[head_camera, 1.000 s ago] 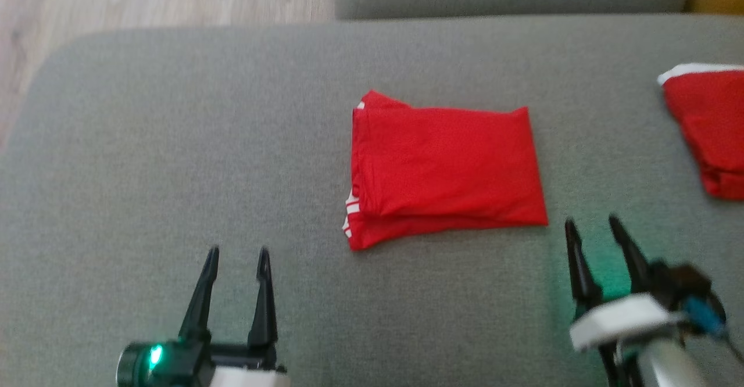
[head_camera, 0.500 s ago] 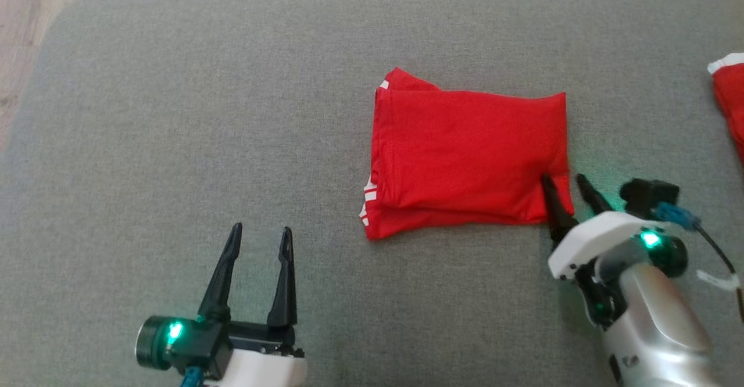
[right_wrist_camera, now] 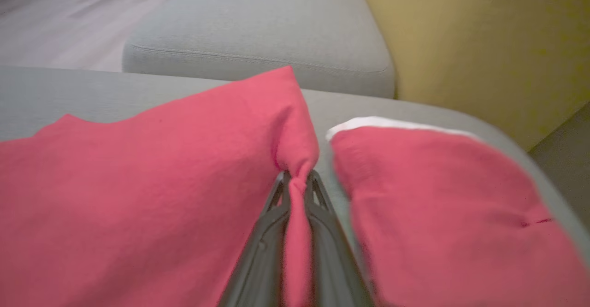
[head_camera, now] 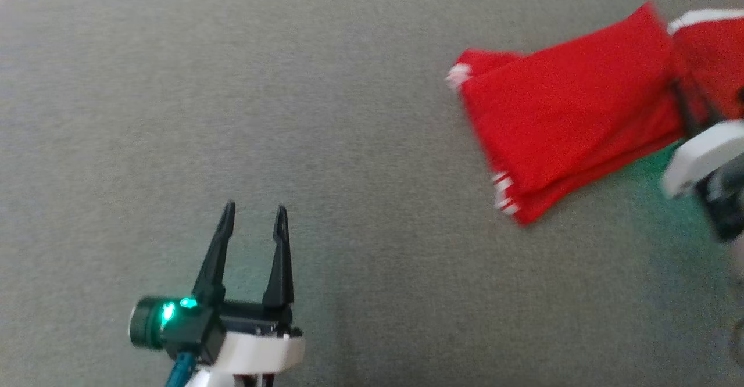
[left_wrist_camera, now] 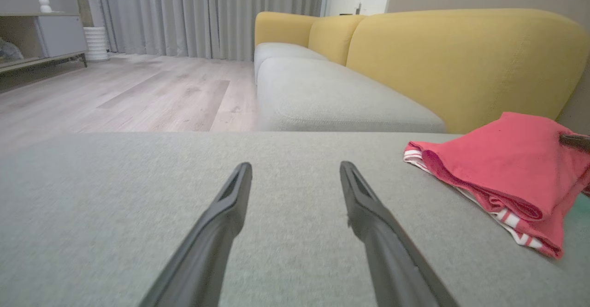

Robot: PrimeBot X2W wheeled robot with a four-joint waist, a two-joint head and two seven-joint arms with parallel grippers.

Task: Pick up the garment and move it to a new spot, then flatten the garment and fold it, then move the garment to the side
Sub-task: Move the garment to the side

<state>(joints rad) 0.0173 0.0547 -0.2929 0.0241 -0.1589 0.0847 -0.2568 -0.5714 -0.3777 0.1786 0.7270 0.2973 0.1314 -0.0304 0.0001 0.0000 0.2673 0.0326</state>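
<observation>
At the right side of the grey cushion [head_camera: 290, 85], my right gripper [right_wrist_camera: 295, 180] is closed on one corner of the folded red garment [right_wrist_camera: 138, 182], and the cloth bunches between the two fingers. The garment lies on the cushion, just beside a second red garment [right_wrist_camera: 438, 205]. My left gripper [head_camera: 250, 224] hangs with its fingers apart and holds nothing. I think the pinch takes only a small corner, so a pull may open the fold or let the cloth slip out. Its edge could also catch the neighbour and drag it along.
</observation>
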